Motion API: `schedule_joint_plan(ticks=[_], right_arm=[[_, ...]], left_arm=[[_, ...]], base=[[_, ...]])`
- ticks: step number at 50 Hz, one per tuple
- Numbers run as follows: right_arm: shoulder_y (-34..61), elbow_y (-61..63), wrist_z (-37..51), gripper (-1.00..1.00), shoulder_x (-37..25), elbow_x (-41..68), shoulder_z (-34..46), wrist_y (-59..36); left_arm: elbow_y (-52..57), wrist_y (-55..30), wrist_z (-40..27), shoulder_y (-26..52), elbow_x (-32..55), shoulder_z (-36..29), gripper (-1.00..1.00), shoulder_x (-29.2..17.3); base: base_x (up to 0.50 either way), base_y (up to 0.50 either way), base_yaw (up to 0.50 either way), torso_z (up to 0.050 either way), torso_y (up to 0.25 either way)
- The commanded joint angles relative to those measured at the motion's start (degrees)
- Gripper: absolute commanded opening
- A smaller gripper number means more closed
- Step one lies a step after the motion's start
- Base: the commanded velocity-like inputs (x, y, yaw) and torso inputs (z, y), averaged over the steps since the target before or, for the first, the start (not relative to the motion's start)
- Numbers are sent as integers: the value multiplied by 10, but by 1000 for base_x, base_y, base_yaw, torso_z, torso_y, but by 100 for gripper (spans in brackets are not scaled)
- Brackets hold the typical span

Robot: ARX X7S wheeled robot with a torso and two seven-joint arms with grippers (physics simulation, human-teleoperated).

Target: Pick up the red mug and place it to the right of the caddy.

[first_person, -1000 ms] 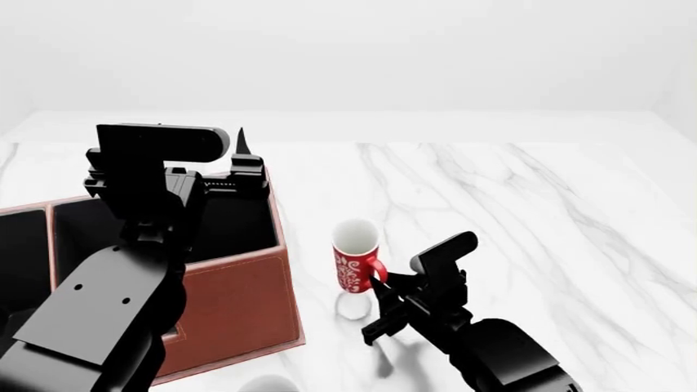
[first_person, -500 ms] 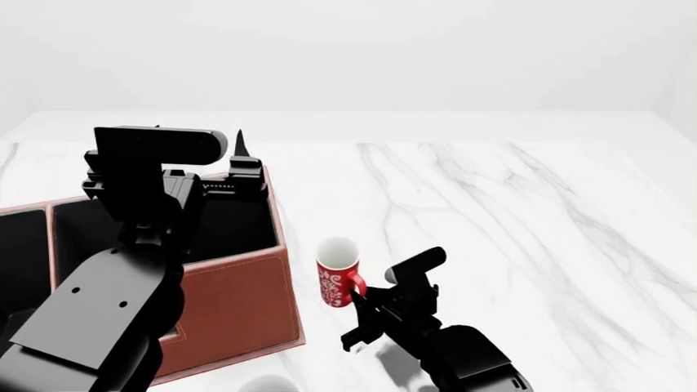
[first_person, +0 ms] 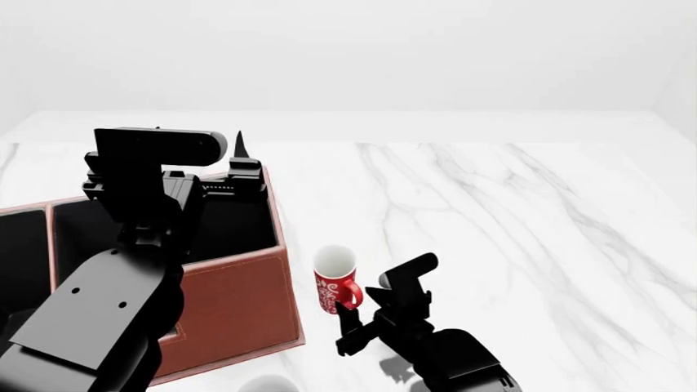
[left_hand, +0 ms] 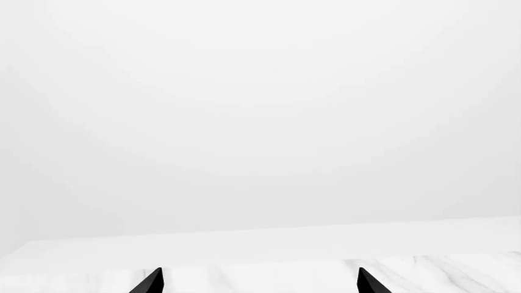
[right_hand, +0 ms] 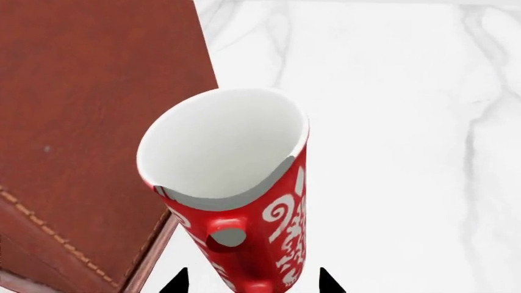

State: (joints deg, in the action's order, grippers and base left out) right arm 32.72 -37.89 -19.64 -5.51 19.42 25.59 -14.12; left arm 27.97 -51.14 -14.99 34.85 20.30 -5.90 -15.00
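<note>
Head view, from left to right: the left arm rises over the caddy (first_person: 234, 302), the reddish-brown box with black-lined compartments that sits on the white marble bench (first_person: 523, 212). The left hand (first_person: 241, 159) is held up above the caddy's far corner, and in the left wrist view only its two dark fingertips (left_hand: 150, 282) show, set well apart with nothing between them, facing a pale wall and a strip of bench. Just beside the caddy's right wall is the red mug (first_person: 335, 281), upright, white inside, with white patterning and its handle turned toward the right arm. The right hand (first_person: 360, 309) is at that handle, fingers open on either side of it. In the right wrist view the mug (right_hand: 236, 201) fills the frame, its handle between two dark fingertips (right_hand: 327, 282), with the caddy's leather wall (right_hand: 89, 122) close alongside. I cannot tell whether the mug's base touches the bench.
</note>
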Motion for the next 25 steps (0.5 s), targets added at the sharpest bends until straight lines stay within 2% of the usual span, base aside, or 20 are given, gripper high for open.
schedule_joint_plan(ticks=[1,9,12,22,25], right_arm=[[3,-6,0,100,3,3,5,0],[1,3,3,100,0,5,10,-4],[-16,50,16,100,-12,11,9,-27],[-155,370,82,100,-108,63,-3,-160],[-181,423,98,100,-129,71,-10,-177]], left_arm=[[-1,2,-2,-1,2,-1,100,-2],[-3,5,-3,-2,3,-1,100,-3],[-5,6,-3,-2,3,-2,100,-4],[-14,12,-6,-1,1,-6,100,-4],[-15,14,-6,-1,2,-6,100,-5]], base=[[0,0,0,0,0],[0,0,0,0,0],[0,0,0,0,0],[0,0,0,0,0],[0,0,0,0,0]])
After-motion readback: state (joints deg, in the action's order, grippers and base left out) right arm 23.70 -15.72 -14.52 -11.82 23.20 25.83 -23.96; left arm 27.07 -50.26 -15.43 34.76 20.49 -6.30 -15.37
